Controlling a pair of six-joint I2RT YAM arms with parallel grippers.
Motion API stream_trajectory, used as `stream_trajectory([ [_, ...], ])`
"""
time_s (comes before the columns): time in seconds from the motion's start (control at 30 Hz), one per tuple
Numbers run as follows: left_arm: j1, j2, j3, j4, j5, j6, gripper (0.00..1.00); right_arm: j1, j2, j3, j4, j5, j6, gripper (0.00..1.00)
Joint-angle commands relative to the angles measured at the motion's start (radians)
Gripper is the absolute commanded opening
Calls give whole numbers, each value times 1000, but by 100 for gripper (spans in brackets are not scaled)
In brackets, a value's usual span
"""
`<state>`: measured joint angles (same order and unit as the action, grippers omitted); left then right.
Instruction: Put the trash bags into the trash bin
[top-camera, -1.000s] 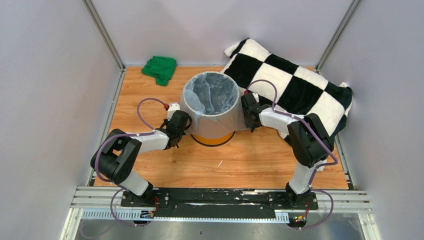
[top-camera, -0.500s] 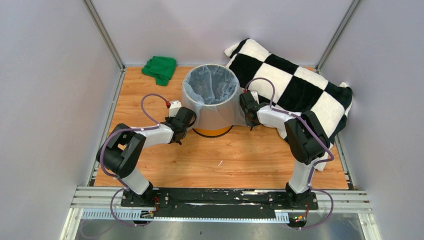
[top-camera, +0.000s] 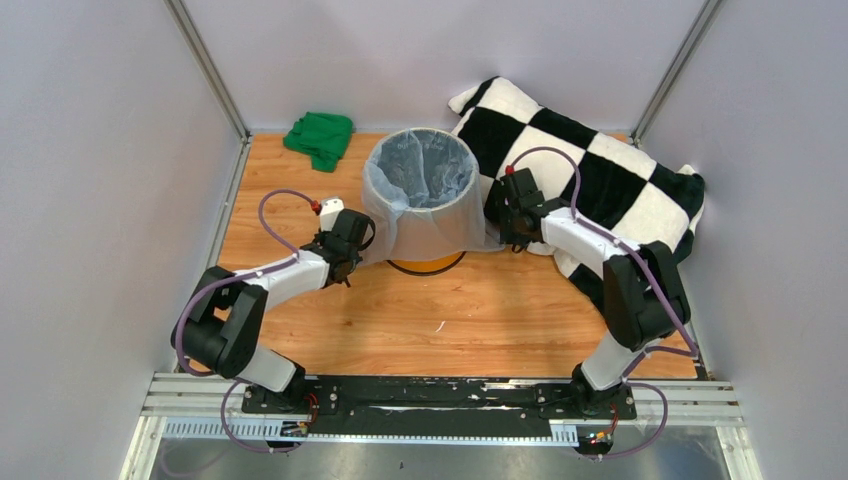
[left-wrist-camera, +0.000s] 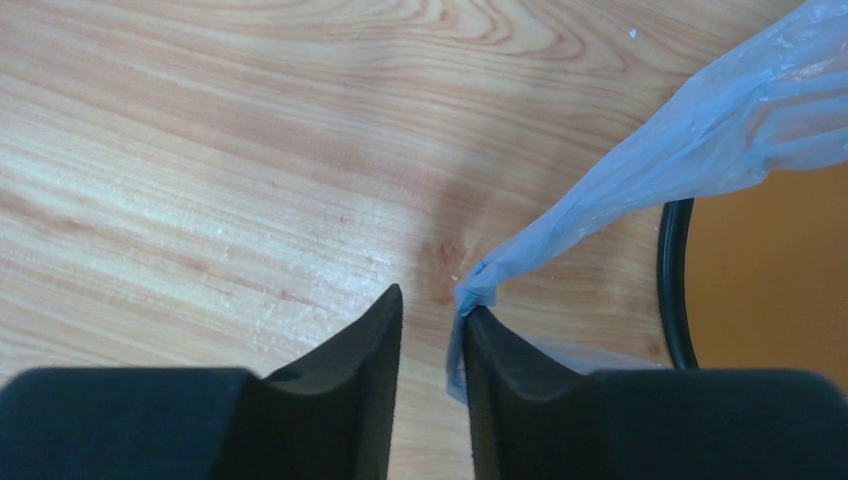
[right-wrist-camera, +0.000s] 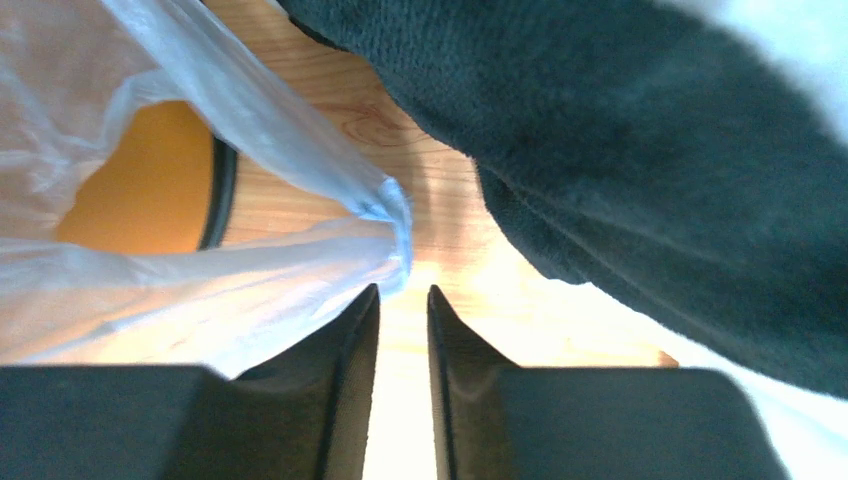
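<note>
The pale blue-grey trash bag (top-camera: 430, 222) lines the orange-yellow trash bin (top-camera: 425, 263) and hangs over its rim as a skirt down the outside. My left gripper (top-camera: 347, 243) is low at the bin's left, with its jaws a little apart. In the left wrist view, a pulled-out corner of the bag (left-wrist-camera: 640, 170) clings to the inner face of one finger of this gripper (left-wrist-camera: 432, 305); it is not pinched. My right gripper (top-camera: 507, 228) is at the bin's right. In the right wrist view this gripper (right-wrist-camera: 403, 292) is narrowly open and empty, and a bag corner (right-wrist-camera: 300, 130) ends just ahead of it.
A black-and-white checkered blanket (top-camera: 600, 175) lies at the back right, close against my right wrist, and fills the right wrist view's upper right (right-wrist-camera: 650, 150). A green cloth (top-camera: 320, 137) lies at the back left. The bin's dark base ring (left-wrist-camera: 670, 290) rests on the wooden table (top-camera: 450, 320).
The bag's skirt is now drawn further out at the bin's sides. My left gripper has opened a little. My right gripper has moved up.
</note>
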<state>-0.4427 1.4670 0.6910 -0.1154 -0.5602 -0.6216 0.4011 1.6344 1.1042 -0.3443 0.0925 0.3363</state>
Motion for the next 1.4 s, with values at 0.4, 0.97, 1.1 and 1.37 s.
stream_trajectory([
  [0.4,30,-208,-46,-54,91,-21,53,-38,-237,62,-150,-111,11,50],
  [0.97,35,-372,-69,-102,141,-7,97,145,-184,564,-247,-150,-188,56],
  [1.1,35,-402,-74,-128,144,-10,98,222,-53,730,-282,-137,-238,53],
  [1.37,36,-434,-113,-128,191,-39,99,288,243,1039,-387,-200,-289,47],
])
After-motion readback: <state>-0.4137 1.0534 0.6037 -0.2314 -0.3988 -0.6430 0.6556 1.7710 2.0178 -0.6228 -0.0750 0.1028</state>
